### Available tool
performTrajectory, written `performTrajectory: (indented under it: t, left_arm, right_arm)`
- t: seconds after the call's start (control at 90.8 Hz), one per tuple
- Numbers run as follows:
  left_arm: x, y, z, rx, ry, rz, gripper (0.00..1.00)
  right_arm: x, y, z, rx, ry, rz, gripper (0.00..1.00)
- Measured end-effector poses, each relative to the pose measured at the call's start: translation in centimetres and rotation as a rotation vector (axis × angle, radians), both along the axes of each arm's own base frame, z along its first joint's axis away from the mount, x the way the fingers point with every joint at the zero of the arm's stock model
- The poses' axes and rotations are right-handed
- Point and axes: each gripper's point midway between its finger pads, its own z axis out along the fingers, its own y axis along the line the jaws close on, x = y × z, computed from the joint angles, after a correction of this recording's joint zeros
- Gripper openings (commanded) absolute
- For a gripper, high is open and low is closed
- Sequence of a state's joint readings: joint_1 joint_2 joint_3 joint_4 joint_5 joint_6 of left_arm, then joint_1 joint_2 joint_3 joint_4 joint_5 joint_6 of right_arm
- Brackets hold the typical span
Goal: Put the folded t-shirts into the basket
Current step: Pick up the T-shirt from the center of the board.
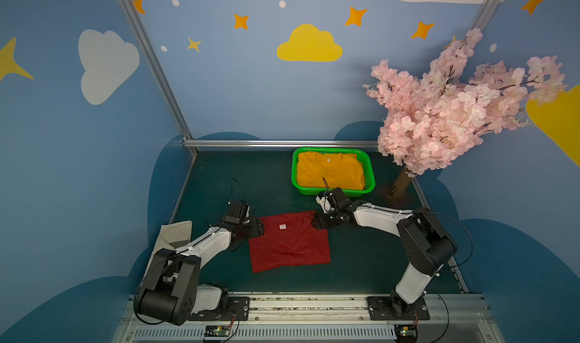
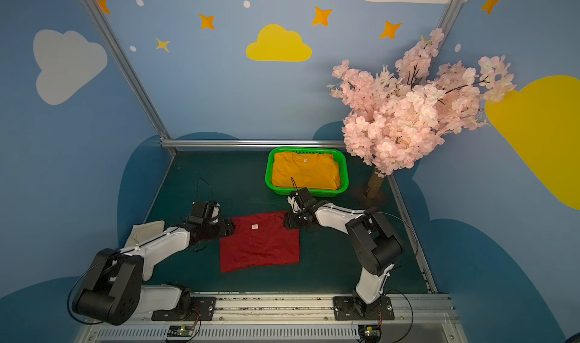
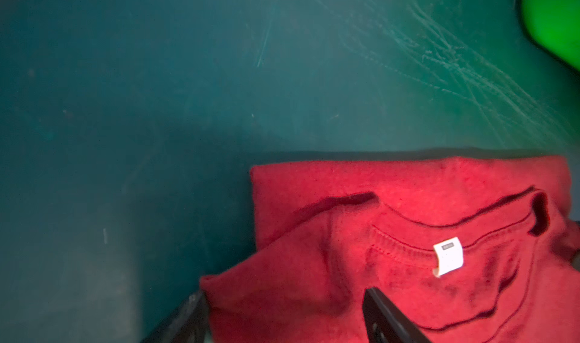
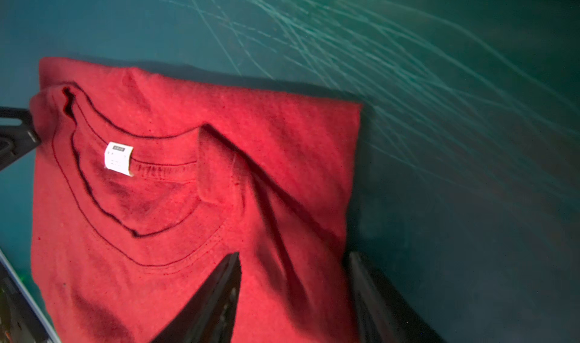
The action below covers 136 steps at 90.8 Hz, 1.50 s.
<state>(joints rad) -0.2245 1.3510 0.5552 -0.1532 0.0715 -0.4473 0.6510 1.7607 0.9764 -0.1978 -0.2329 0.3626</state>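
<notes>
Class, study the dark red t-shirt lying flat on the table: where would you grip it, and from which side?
On the dark red t-shirt, take the two far corners beside the collar, one arm coming in from each side edge. It lies flat and limp; a single pinch would likely let the folds open.

Orange-yellow tee (image 1: 329,170) in green basket (image 1: 294,172); red tee (image 1: 292,247) outside.

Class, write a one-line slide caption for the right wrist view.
Right gripper, jaws apart, straddles an edge of the dark red t-shirt on the teal table.
</notes>
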Motion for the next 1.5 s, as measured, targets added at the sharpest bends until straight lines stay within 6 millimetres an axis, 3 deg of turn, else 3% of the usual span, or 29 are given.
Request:
performTrajectory:
  t: [0.242, 0.661, 0.859, 1.09, 1.344, 1.498]
  left_arm:
    - [0.9, -0.2, -0.3, -0.001, -0.002, -0.012, 0.7]
    - [2.5, -2.1, -0.7, -0.073, -0.068, -0.05, 0.24]
    - [1.8, -3.4, -0.7, -0.151, -0.061, -0.088, 0.03]
    - [0.0, -4.4, 1.0, -0.243, -0.102, -0.12, 0.02]
    - [-0.2, -4.5, 5.9, -0.292, -0.27, -0.128, 0.02]
    - [-0.1, -4.5, 6.9, -0.298, -0.308, -0.132, 0.02]
  right_arm:
    - [-0.2, 0.7, -0.5, 0.014, 0.013, 0.004, 0.33]
    - [-0.1, 1.8, -0.5, 0.078, 0.01, -0.016, 0.01]
    - [-0.3, 1.6, 0.1, 0.117, -0.016, -0.03, 0.0]
    - [-0.3, 0.2, 2.4, 0.175, -0.085, -0.058, 0.0]
    - [0.0, -0.9, 5.2, 0.21, -0.189, -0.085, 0.0]
    - [0.1, -0.6, 5.7, 0.2, -0.219, -0.078, 0.0]
